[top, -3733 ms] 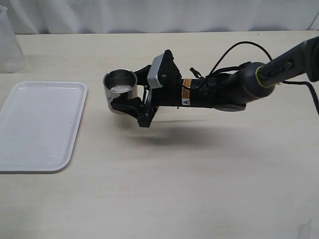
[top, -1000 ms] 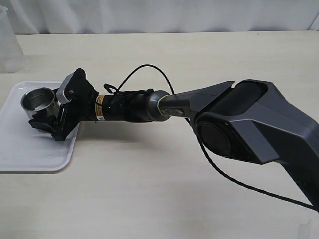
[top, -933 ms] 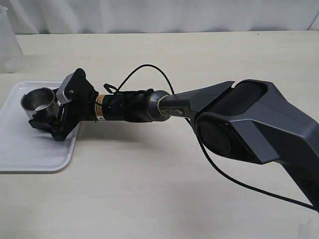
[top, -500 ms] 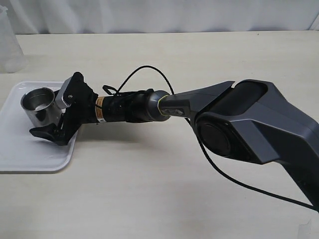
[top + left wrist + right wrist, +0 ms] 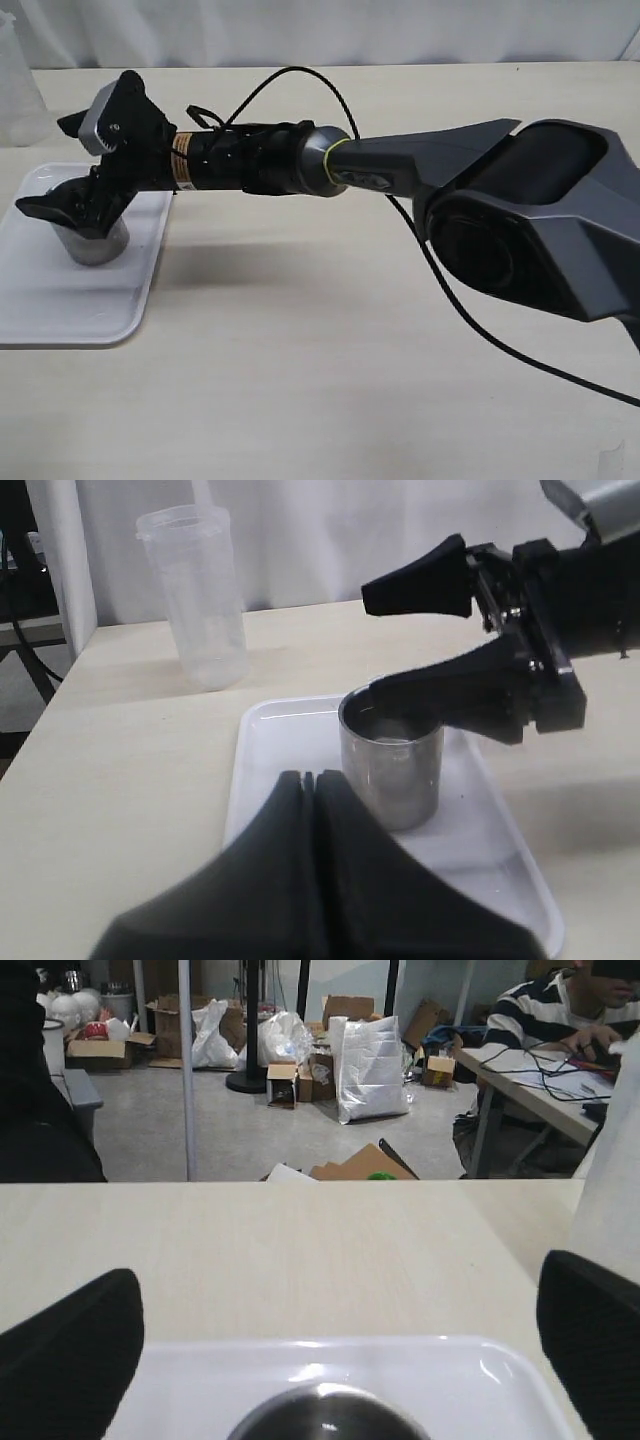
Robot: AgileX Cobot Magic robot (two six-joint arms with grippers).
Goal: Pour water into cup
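Note:
The steel cup (image 5: 98, 245) stands upright on the white tray (image 5: 60, 300). My right gripper (image 5: 62, 165) is open and empty, raised just above the cup and apart from it. The cup also shows in the left wrist view (image 5: 392, 770), with the right gripper (image 5: 372, 640) over its far side. In the right wrist view only the cup's rim (image 5: 320, 1422) shows, below the open right gripper (image 5: 325, 1355). I cannot make out water inside it. My left gripper (image 5: 310, 780) is shut and empty, close to the tray's edge (image 5: 250, 750).
A tall translucent plastic beaker (image 5: 15, 90) stands on the table behind the tray; it also shows in the left wrist view (image 5: 195, 595). The right arm (image 5: 400, 180) stretches across the table from the right.
My right gripper carried the cup from mid-table to the tray, set it down, opened, and has now lifted up off the cup. The cup stays on the tray.

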